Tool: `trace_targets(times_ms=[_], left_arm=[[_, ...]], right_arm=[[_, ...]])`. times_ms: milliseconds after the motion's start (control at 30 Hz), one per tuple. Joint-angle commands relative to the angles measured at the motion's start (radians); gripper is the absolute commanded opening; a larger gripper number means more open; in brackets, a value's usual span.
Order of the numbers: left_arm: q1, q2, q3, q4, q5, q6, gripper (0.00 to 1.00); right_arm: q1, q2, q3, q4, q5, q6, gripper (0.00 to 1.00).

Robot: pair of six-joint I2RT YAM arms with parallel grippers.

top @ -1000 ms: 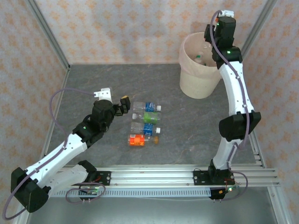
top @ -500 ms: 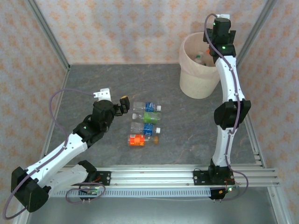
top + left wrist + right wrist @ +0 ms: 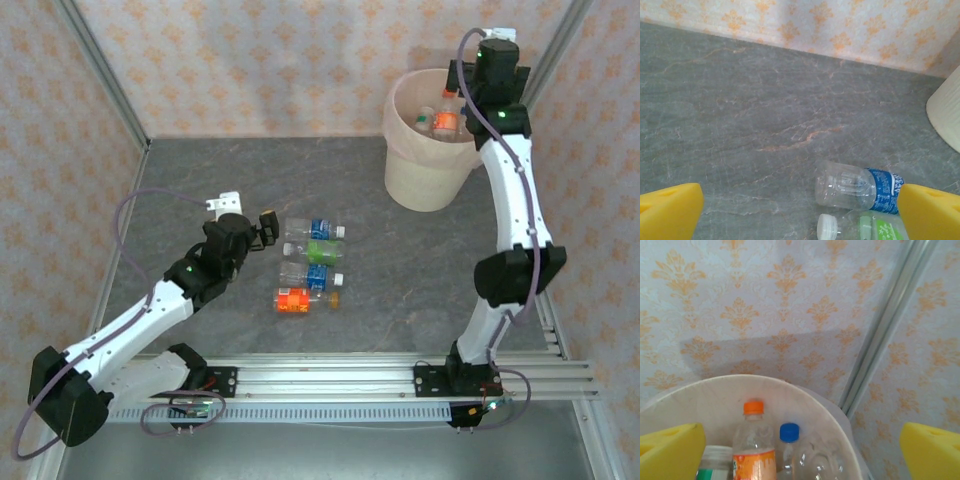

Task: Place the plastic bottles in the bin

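Lying on the grey marbled bench (image 3: pixel 400 280) are four clear plastic bottles (image 3: pixel 310 265); the round cream bin (image 3: pixel 425 185) holds more; left pincer (image 3: pixel 800 205) and right pincer (image 3: pixel 802 445) gape empty.

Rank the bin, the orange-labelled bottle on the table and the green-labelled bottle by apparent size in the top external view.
1. Bin: by far the largest.
2-3. Orange-labelled bottle and green-labelled bottle: too alike to rank.
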Motion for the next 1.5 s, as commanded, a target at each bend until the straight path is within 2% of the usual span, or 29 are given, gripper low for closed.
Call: trace_targets(times_ms=[0, 300, 400, 500, 667, 900, 1133, 1300, 1467], left_arm=[[0.012, 0.035, 0.029, -0.041, -0.013, -0.033, 1.00], [0.013, 0.139, 0.112, -0.142, -0.002, -0.148, 1.00], [0.019, 0.164, 0.135, -0.178, -0.011, -0.189, 1.00], [0.034, 0.188, 0.162, -0.244, -0.058, -0.271, 1.00], [0.086, 0.223, 0.188, -0.333, -0.053, -0.375, 1.00], [0.110, 0.220, 0.167, -0.340, -0.035, -0.403, 1.00], [0.124, 0.215, 0.160, -0.352, -0.022, -0.414, 1.00], [0.126, 0.223, 0.152, -0.354, 0.004, -0.421, 1.00], [0.135, 0.228, 0.146, -0.355, 0.000, -0.428, 1.00]], right_arm=[[0.000, -0.140, -0.153, 0.072, -0.048, 0.053, 0.99], [0.022, -0.491, -0.665, 0.282, -0.562, 0.209, 0.99], [0.079, -0.559, -0.776, 0.297, -0.694, 0.174, 0.99], [0.163, -0.602, -0.889, 0.332, -0.756, 0.061, 0.99], [0.276, -0.576, -0.926, 0.265, -0.777, -0.093, 0.99], [0.386, -0.364, -0.806, 0.052, -0.713, -0.268, 0.99], [0.413, -0.134, -0.658, -0.030, -0.689, -0.356, 0.99], [0.457, 0.032, -0.520, -0.091, -0.601, -0.408, 1.00], [0.484, 0.190, -0.380, -0.181, -0.590, -0.434, 0.97]])
